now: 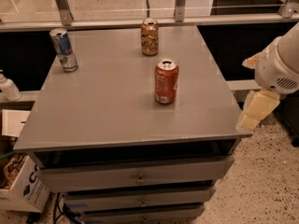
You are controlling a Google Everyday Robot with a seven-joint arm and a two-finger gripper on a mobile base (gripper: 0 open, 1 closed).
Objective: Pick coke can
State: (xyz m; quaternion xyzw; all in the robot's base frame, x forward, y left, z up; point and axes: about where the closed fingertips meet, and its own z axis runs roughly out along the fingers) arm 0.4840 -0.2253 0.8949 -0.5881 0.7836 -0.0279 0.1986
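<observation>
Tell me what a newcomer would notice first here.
The orange-red can stands upright alone near the middle of the grey table. A brown-gold can stands behind it and a blue-and-silver can at the far left corner. The tool hangs beside the table's right edge, touching no can.

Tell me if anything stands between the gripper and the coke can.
Nothing visible does. The gripper hangs beyond the right edge of the table; the coke can stands upright mid-table, with only bare tabletop between them. The brown-gold can and the blue-and-silver can stand farther back, off that line.
</observation>
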